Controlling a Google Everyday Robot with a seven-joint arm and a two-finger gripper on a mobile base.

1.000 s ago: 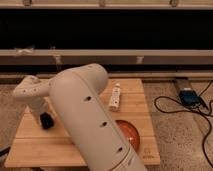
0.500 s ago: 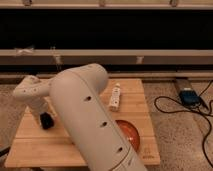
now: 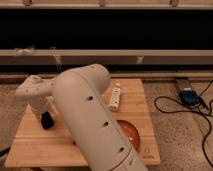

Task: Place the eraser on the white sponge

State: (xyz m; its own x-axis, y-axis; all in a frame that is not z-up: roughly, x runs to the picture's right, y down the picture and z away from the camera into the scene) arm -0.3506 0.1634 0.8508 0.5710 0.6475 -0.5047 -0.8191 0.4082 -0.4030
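Observation:
My white arm (image 3: 90, 115) fills the middle of the camera view and bends left over a wooden board (image 3: 35, 145). My gripper (image 3: 47, 120) shows as a small dark shape below the wrist (image 3: 32, 95), low over the board's left part. The eraser and the white sponge do not show; the arm may hide them.
A white power strip (image 3: 115, 97) lies on the board just right of the arm. A round orange-red object (image 3: 131, 134) sits near the board's front right. A blue device (image 3: 189, 96) with black cables (image 3: 170, 107) lies on the speckled floor at right. A dark shelf wall (image 3: 105, 30) runs behind.

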